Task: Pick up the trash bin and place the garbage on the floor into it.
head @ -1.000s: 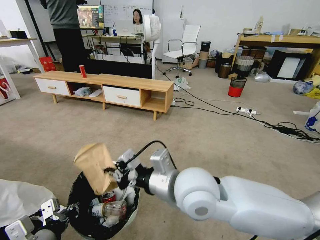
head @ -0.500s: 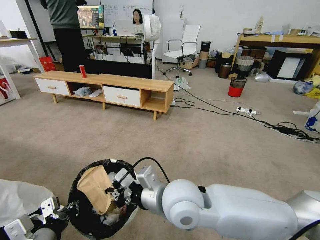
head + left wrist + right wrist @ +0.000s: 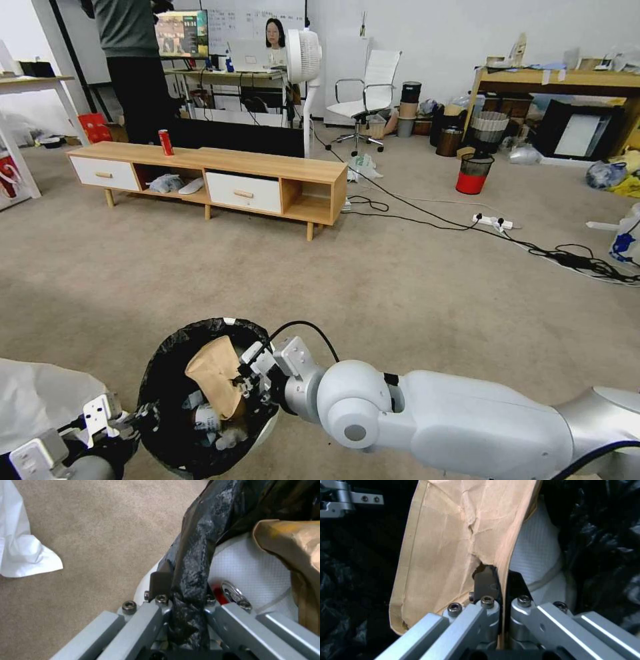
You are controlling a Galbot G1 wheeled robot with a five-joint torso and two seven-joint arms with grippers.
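Observation:
The trash bin, white with a crinkly black bag, hangs low at the front left above the carpet floor. My left gripper is shut on its bag-covered rim; in the left wrist view that gripper pinches the black bag. My right gripper reaches into the bin's mouth, shut on a torn tan paper bag. The right wrist view shows that gripper clamping the paper bag by its edge, beside the white lid piece. Other garbage lies under the paper bag, including a red can.
A low wooden cabinet with an upright red can stands ahead to the left. Black cables and a power strip cross the carpet on the right, near a red bin. White sheeting lies at the front left.
My right arm has come down and drawn back, carrying the paper bag from above the bin's rim down into the bin. The left gripper and the bin have stayed put.

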